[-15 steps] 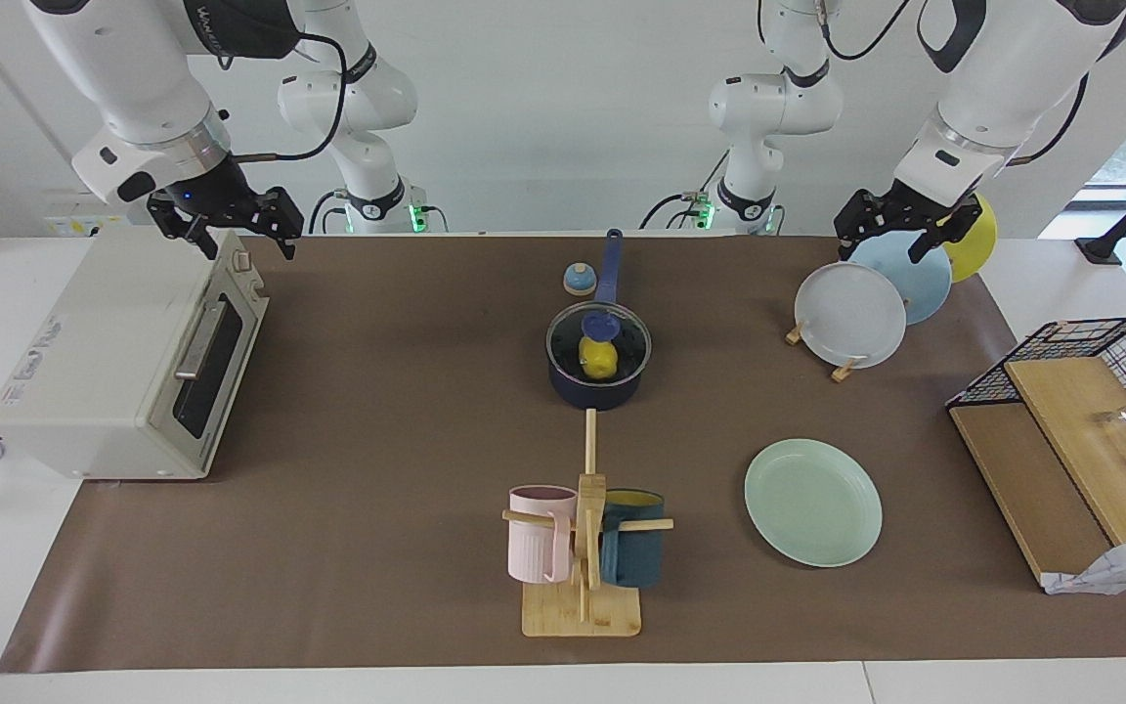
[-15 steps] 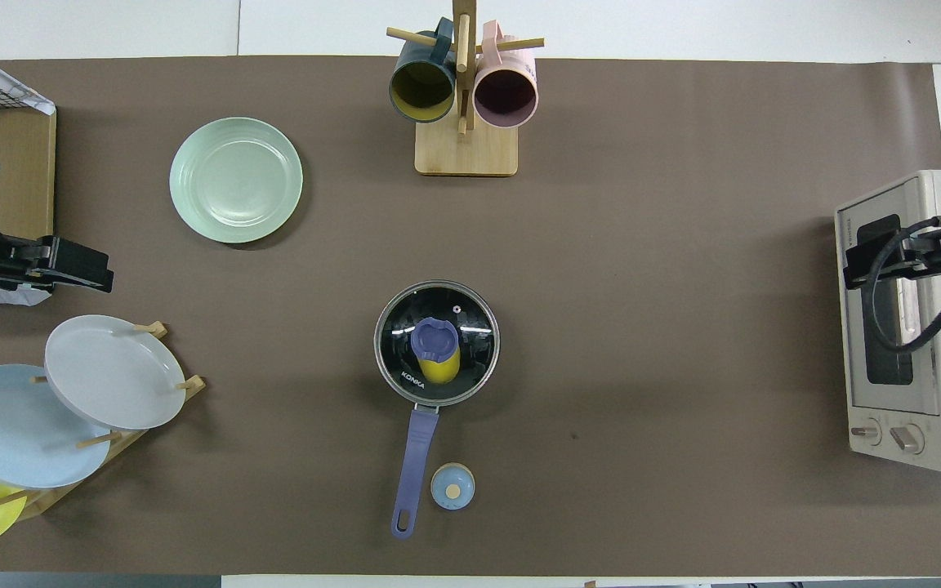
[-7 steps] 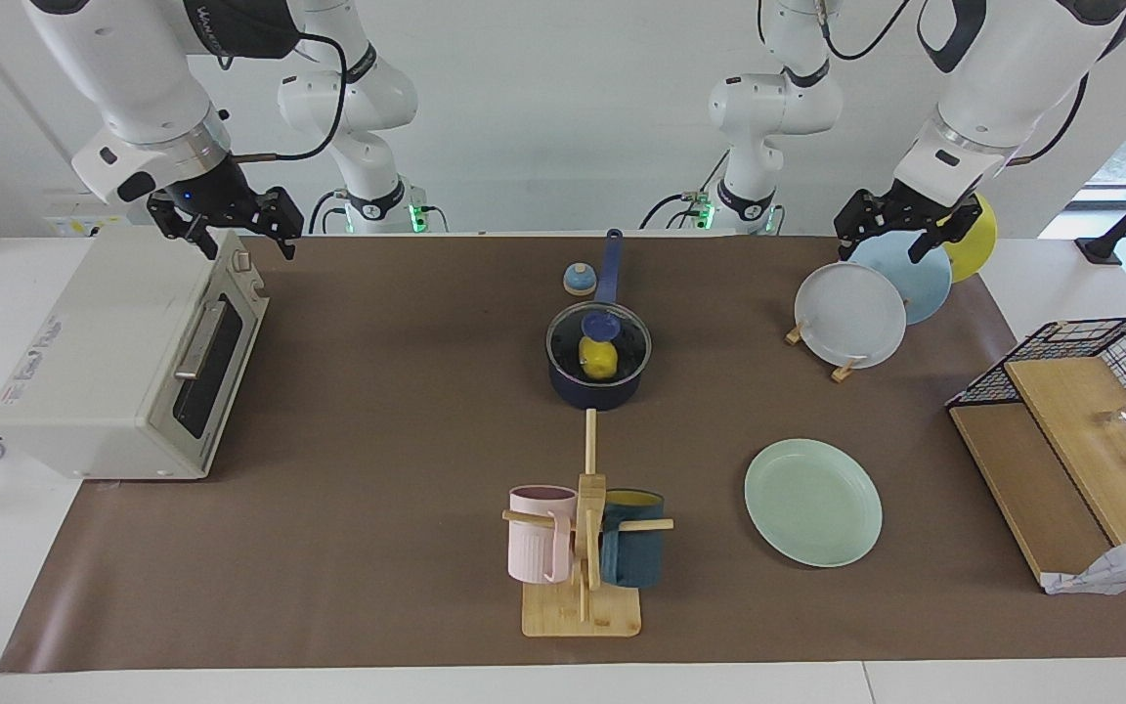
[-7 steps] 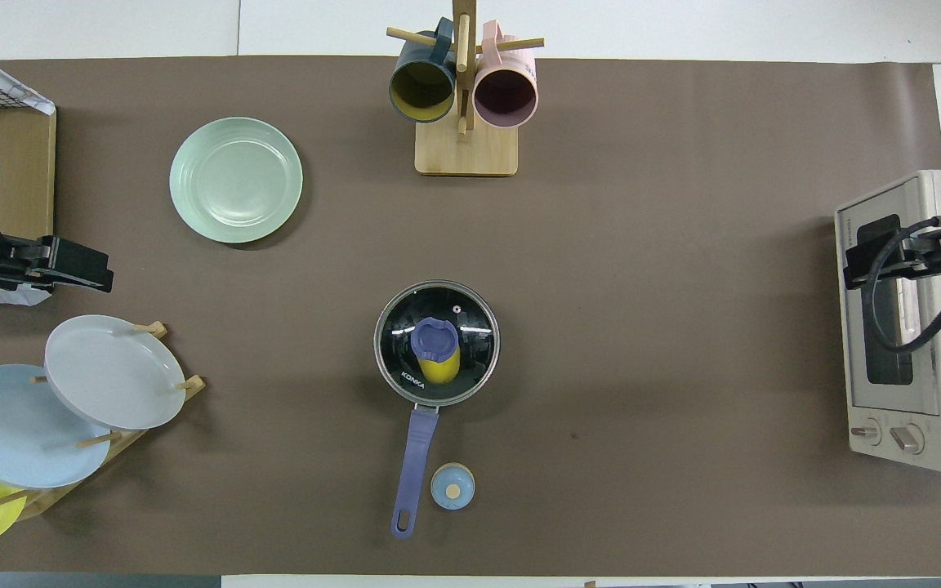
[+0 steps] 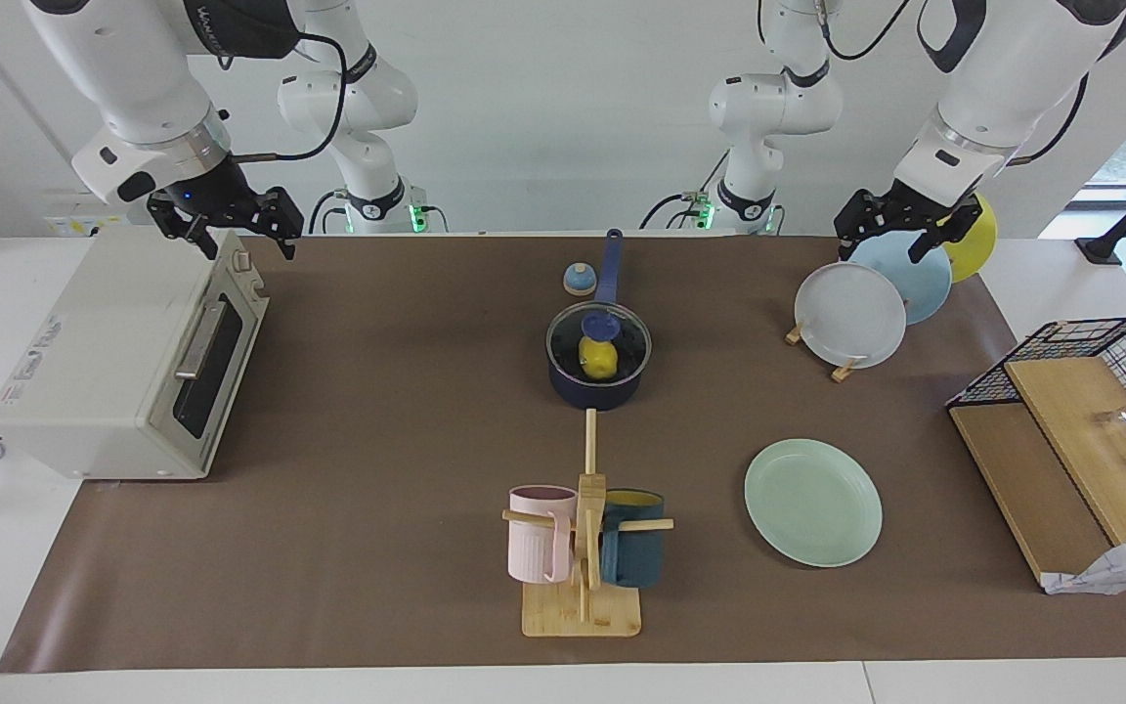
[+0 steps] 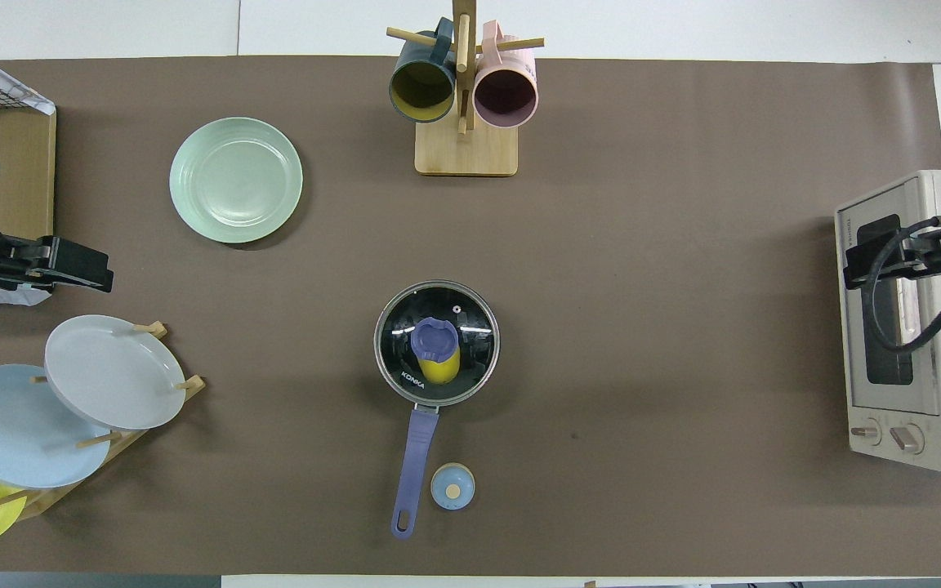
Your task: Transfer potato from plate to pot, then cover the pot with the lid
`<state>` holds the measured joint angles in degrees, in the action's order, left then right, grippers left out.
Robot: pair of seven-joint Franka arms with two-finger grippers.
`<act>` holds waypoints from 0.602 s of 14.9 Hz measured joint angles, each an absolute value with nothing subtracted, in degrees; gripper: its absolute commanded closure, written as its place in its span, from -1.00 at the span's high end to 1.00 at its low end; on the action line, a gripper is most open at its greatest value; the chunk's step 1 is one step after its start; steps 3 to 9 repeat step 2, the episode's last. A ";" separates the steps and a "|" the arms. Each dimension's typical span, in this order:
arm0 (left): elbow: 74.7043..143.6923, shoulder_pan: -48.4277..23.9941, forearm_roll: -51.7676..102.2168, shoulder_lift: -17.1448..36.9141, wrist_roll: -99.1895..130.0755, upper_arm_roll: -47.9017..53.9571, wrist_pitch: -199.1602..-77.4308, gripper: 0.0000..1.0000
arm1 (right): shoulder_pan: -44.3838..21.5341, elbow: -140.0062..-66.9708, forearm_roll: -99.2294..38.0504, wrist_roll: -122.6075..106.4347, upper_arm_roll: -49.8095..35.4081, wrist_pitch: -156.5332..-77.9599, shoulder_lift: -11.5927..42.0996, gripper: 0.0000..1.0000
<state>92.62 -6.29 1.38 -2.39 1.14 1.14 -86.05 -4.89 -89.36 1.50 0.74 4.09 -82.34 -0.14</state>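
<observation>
The navy pot (image 5: 594, 393) stands mid-table with its long blue handle (image 6: 416, 457) pointing toward the robots. The glass lid (image 5: 625, 335) (image 6: 474, 327) with its blue knob sits on the pot. Through the glass shows the yellow potato (image 5: 599, 361) (image 6: 441, 370), inside the pot. The mint-green plate (image 5: 812, 502) (image 6: 235, 180) lies bare, farther from the robots, toward the left arm's end. My left gripper (image 5: 900, 240) (image 6: 103, 269) hangs open and empty above the plate rack. My right gripper (image 5: 245, 242) (image 6: 850, 263) hangs open and empty over the toaster oven.
A toaster oven (image 5: 123, 352) stands at the right arm's end. A wooden mug tree (image 5: 583, 587) holds a pink and a teal mug. A rack (image 5: 849, 315) carries grey, blue and yellow plates. A small bell (image 5: 579, 280) sits beside the pot handle. A wire basket (image 5: 1096, 342) and boards are at the left arm's end.
</observation>
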 measured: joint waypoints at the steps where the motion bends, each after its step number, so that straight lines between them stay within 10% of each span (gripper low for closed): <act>1: 92.61 -6.29 1.38 -2.39 1.14 1.14 -86.05 1.00 | -4.89 -89.36 1.50 0.74 4.09 -82.34 -0.14 1.00; 9: 92.62 -6.28 1.38 -2.39 1.14 1.14 -86.05 1.00 | -4.88 -89.36 1.50 0.74 4.09 -82.34 -0.14 1.00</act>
